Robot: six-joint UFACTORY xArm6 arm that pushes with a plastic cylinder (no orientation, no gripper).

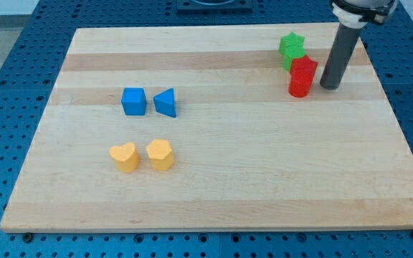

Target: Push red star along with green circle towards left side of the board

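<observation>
- My tip point(329, 86) is resting on the wooden board point(221, 186), just right of the red block point(302, 77).
- The red block is touching a green block point(291, 49) above it.
- A blue cube point(133, 101) and blue triangle point(165, 102) are sitting side by side at the view's left.
- Two yellow blocks point(125, 156) point(160, 153) are lying below them.

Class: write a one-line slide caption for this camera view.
My tip sits right of the red block, green block just behind.
</observation>
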